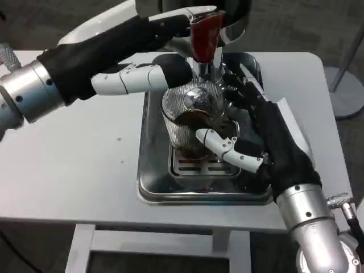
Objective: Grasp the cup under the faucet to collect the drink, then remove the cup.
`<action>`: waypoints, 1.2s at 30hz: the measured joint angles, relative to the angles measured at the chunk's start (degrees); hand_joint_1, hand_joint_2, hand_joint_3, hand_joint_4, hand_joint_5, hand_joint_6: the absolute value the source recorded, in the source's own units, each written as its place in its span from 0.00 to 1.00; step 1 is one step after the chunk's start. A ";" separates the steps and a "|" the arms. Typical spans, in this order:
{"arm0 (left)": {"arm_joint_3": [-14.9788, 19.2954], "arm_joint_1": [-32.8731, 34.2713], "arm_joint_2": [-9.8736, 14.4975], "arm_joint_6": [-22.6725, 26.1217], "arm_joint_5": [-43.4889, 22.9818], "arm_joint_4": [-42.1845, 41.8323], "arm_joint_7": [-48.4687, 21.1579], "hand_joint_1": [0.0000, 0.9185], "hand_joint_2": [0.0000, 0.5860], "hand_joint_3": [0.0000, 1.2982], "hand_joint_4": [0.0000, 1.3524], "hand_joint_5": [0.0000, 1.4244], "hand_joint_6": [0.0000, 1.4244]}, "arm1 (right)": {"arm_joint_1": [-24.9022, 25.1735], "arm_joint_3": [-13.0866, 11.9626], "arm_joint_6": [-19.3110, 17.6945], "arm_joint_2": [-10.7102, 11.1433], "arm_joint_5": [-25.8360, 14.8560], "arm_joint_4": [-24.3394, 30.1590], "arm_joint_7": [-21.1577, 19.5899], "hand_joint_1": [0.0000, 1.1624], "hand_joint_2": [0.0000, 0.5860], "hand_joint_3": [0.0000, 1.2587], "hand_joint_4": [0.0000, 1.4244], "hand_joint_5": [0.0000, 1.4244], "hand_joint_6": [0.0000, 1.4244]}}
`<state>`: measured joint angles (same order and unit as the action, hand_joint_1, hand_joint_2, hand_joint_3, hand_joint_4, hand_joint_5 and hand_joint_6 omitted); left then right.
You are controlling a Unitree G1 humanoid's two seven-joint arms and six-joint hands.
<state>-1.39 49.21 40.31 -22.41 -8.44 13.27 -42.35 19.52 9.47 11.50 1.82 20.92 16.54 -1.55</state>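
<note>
While dark drink gathers in the cup, as judged from these lines:
Cup: ribbed clear glass cup (190, 122), frame centre, held above the slotted grate, directly under the spout so the flow lands inside; dark liquid visible low in it.
Right hand: right hand (250, 133), right of centre, wrapped around the cup's side, white thumb across its front; holding it steady beneath the spout.
Left hand: left hand (153, 68), upper left, reaching over the red tap handle (206, 35), apparently gripping it to run the drink; exact finger closure hard to tell.
Tray: shiny steel drip tray (151, 170), centre of the white table (74, 170), catching spills.
Stage: filling; removal not yet due.
</note>
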 measured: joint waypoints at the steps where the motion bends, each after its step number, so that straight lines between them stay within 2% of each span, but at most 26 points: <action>1: 0.48 -0.22 -0.11 0.30 -0.06 -0.47 0.00 0.00 0.08 0.10 0.06 0.13 0.20 | -0.01 -0.10 0.00 0.06 -0.01 0.00 0.00 0.65 0.43 0.07 0.08 0.12 0.20; 7: 3.06 -0.66 -0.91 1.96 -0.76 -3.22 0.08 0.00 0.09 0.11 0.07 0.14 0.23 | -0.02 -0.10 0.01 0.10 -0.08 0.04 0.00 0.65 0.43 0.07 0.08 0.12 0.20; 21: 8.43 -3.00 -2.11 7.02 -4.55 -13.44 1.65 0.00 0.10 0.19 0.18 0.23 0.30 | -1.74 -0.45 0.50 0.45 -0.61 3.19 0.47 0.64 0.44 0.08 0.09 0.12 0.20; 29: 14.58 -8.96 -1.74 10.22 -6.17 -22.28 3.95 0.00 0.10 0.21 0.22 0.27 0.34 | -2.42 -1.35 0.62 0.93 -1.79 4.36 1.02 0.63 0.44 0.07 0.09 0.12 0.20; 36: 20.80 -17.24 0.44 11.66 -6.68 -26.94 4.95 0.00 0.11 0.21 0.22 0.27 0.35 | -3.12 -1.72 0.80 1.19 -2.60 4.68 1.52 0.64 0.42 0.04 0.08 0.13 0.21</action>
<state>19.41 31.96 40.75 -10.76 -15.12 -13.67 -37.39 16.40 7.74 12.30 3.01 18.32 21.22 -0.03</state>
